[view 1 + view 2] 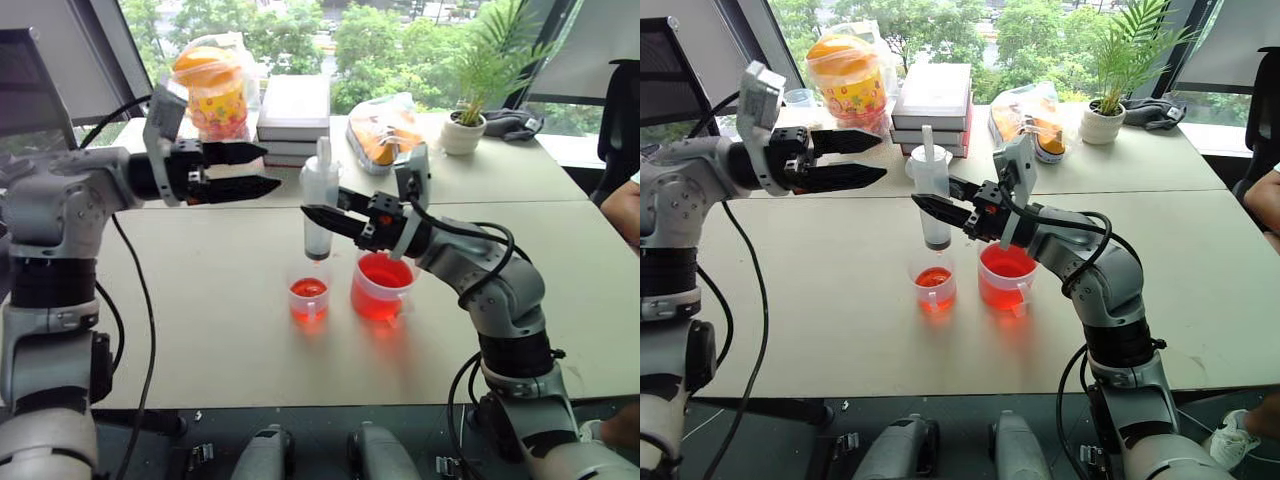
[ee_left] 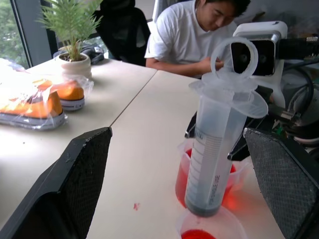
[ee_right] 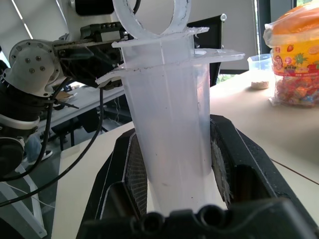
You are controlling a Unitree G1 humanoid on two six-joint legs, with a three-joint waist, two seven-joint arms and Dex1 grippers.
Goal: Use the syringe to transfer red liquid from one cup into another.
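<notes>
Right gripper (image 1: 930,208) clamps syringe (image 1: 933,200) barrel upright over smaller cup (image 1: 933,286); left gripper (image 1: 872,158) released, off left. Syringe light, rigid, slick plastic: grip mid-barrel, push plunger ring.

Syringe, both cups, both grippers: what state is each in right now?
syringe: upright, plunger pushed in, nozzle above the smaller cup
smaller cup: upright, holds some red liquid
measuring cup: upright, holds red liquid
right gripper: shut on syringe barrel
left gripper: open, beside the syringe, apart from it
</notes>
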